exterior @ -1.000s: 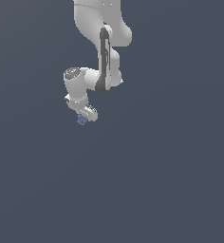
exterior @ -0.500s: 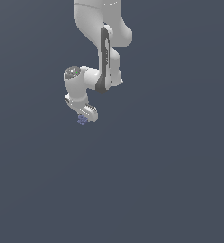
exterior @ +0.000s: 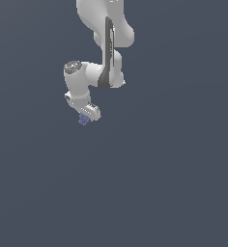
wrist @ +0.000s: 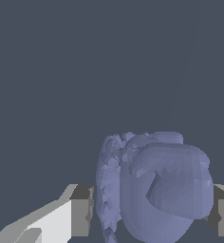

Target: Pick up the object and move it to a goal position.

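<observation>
Bluish-purple object (exterior: 83,119): lumpy and knobbly, seen between the pincer's grey pads (wrist: 80,217) in the wrist view.
Pincer (exterior: 87,117): clenched on the object, apparently gripped at both sides.
Arm (exterior: 106,53): white, bent downward over a plain grey ground (exterior: 174,183).

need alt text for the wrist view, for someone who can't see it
A lumpy bluish-purple object fills the lower part of the wrist view, sitting between the two fingers of the gripper, one on each side of it. Everything behind is plain dark grey-blue, with nothing else in sight.
</observation>
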You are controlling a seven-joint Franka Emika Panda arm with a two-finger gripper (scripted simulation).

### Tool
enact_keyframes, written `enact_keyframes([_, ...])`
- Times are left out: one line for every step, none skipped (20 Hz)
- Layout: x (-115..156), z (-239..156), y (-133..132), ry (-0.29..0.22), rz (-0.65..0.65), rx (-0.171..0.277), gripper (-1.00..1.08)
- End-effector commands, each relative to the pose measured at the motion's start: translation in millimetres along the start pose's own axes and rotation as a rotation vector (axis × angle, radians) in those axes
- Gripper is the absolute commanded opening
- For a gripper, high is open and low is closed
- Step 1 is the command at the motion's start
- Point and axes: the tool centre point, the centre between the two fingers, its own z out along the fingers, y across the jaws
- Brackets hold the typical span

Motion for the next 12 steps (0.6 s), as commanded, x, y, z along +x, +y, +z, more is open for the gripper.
enact_keyframes([2.3, -15.7, -6.5, 0.001, 0.0, 0.0, -1.0])
enact_keyframes([3.4, -22.8, -9.5, 0.001, 0.0, -0.001, -1.0])
enact_keyframes([4.5, -30.3, -12.6, 0.001, 0.001, -0.001, -1.0])
enact_keyframes([5.7, -38.3, -15.9, 0.001, 0.001, -0.002, -1.0])
enact_keyframes([7.0, -46.7, -19.4, 0.001, 0.001, -0.002, -1.0])
enact_keyframes([8.3, -55.6, -23.1, 0.001, 0.001, -0.003, -1.0])
enact_keyframes([9.7, -64.7, -26.9, 0.001, 0.001, -0.003, -1.0])
enact_keyframes([11.1, -73.8, -30.7, 0.002, 0.002, -0.004, -1.0])
enact_keyframes([12.5, -82.9, -34.5, 0.002, 0.002, -0.004, -1.0])
enact_keyframes([13.8, -92.0, -38.3, 0.002, 0.002, -0.004, -1.0])
enact_keyframes([15.2, -101.1, -42.2, 0.002, 0.002, -0.004, -1.0])
enact_keyframes([16.6, -110.2, -46.0, 0.002, 0.002, -0.005, -1.0])
